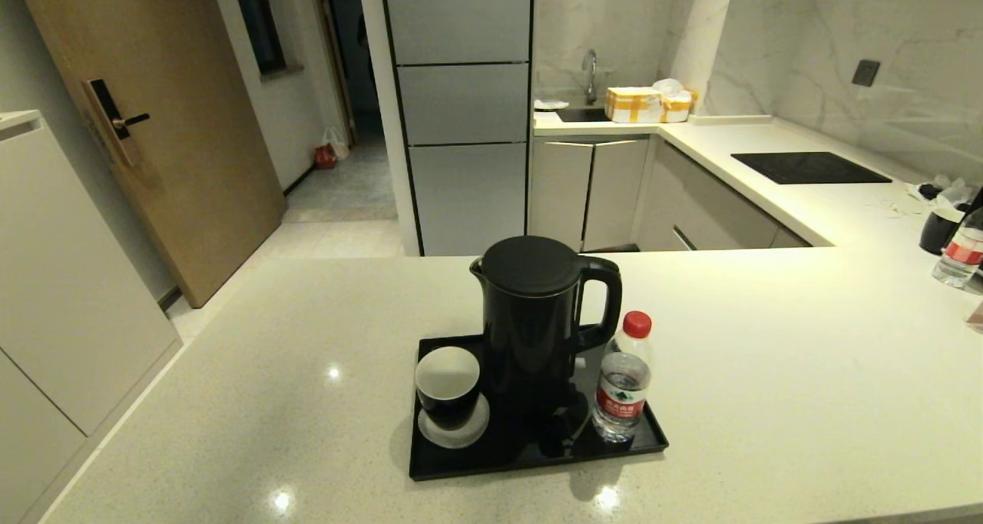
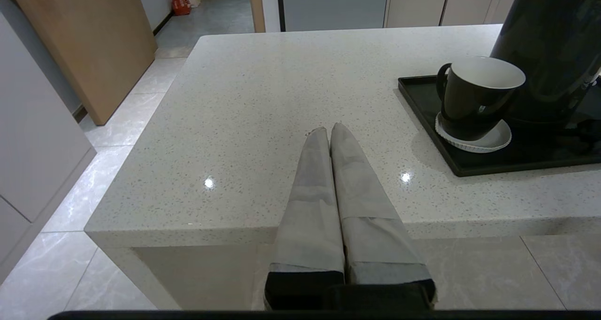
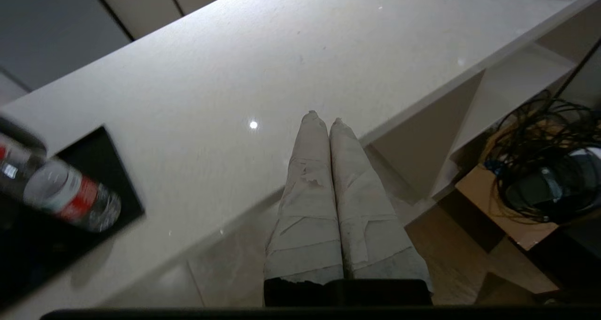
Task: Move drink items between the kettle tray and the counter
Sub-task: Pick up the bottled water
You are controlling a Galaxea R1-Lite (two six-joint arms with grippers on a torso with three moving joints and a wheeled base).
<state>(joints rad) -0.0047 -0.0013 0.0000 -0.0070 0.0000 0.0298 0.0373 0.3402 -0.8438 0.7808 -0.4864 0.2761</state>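
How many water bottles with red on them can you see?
2. One water bottle stands on the kettle tray, right of the kettle. Another bottle stands far right on the counter, partly cut off.

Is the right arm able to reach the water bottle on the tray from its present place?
Probably yes. The water bottle stands at the tray's right edge, with bare counter beside it. The right gripper, shut, is near the counter's front edge; the kettle stands on the bottle's left.

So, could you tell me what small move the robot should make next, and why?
Probably open the right gripper and reach toward the water bottle: it stands on the tray's right side, nearest that arm, and both grippers are shut and empty.
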